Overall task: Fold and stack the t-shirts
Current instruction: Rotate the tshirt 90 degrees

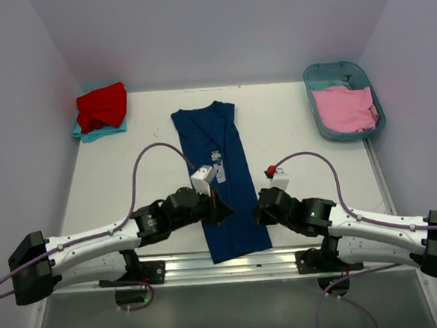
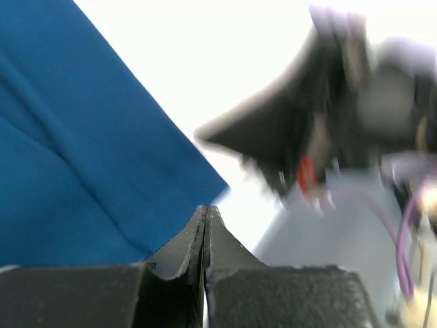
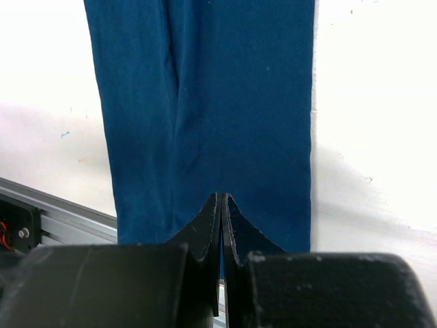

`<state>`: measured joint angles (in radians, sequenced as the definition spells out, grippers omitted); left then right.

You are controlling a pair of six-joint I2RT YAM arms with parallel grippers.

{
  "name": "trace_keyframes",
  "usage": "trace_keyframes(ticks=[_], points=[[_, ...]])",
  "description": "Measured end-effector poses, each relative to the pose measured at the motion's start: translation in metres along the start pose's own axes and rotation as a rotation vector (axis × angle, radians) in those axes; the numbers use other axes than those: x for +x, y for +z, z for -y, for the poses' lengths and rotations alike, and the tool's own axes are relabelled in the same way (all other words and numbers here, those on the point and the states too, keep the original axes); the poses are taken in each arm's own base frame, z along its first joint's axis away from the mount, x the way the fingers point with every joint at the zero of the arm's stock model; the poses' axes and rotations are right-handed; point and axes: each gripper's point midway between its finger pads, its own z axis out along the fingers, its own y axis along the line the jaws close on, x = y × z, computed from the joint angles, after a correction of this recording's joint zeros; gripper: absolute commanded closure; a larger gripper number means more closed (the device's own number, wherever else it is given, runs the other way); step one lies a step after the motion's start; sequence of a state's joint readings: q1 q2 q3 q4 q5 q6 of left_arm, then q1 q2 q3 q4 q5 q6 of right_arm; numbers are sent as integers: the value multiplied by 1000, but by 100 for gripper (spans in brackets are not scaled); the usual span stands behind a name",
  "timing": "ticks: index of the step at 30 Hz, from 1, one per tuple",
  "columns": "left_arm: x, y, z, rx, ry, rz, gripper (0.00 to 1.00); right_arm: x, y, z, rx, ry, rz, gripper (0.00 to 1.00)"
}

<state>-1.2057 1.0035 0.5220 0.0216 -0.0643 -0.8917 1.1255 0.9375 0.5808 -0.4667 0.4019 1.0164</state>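
Note:
A navy blue t-shirt [image 1: 223,171] lies on the table as a long narrow strip, its pale print [image 1: 218,166] partly showing. My left gripper [image 1: 224,212] hovers over the strip's lower half, shut and empty; in the left wrist view its tips [image 2: 206,209] sit by the cloth's corner [image 2: 75,157]. At the strip's right edge is my right gripper [image 1: 258,211], also shut with nothing in it, and its tips [image 3: 222,198] point across the blue cloth [image 3: 225,96]. A red t-shirt [image 1: 103,105] rests on a teal one [image 1: 89,132] at the far left. A pink t-shirt [image 1: 344,109] lies in the tub.
The teal plastic tub [image 1: 318,72] stands at the far right corner. White walls close in the table on three sides. A metal rail [image 1: 233,266] runs along the near edge, and the navy strip's lower end reaches it. Purple cables arc above both arms.

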Motion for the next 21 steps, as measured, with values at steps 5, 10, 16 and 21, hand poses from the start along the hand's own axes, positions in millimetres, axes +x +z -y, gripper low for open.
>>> trace_keyframes(ticks=[5, 10, 16, 21], points=[[-101, 15, -73, -264, -23, 168, 100, 4, 5, -1, 4, -9, -15, 100], [-194, 38, -130, -496, -10, 231, 100, 12, 13, -3, 1, -16, -44, 100], [-303, 77, -144, -560, 68, 313, 100, 21, 21, -12, -25, -19, -81, 100], [-369, 128, -170, -604, 137, 323, 91, 25, 22, -22, -65, -14, -104, 85]])
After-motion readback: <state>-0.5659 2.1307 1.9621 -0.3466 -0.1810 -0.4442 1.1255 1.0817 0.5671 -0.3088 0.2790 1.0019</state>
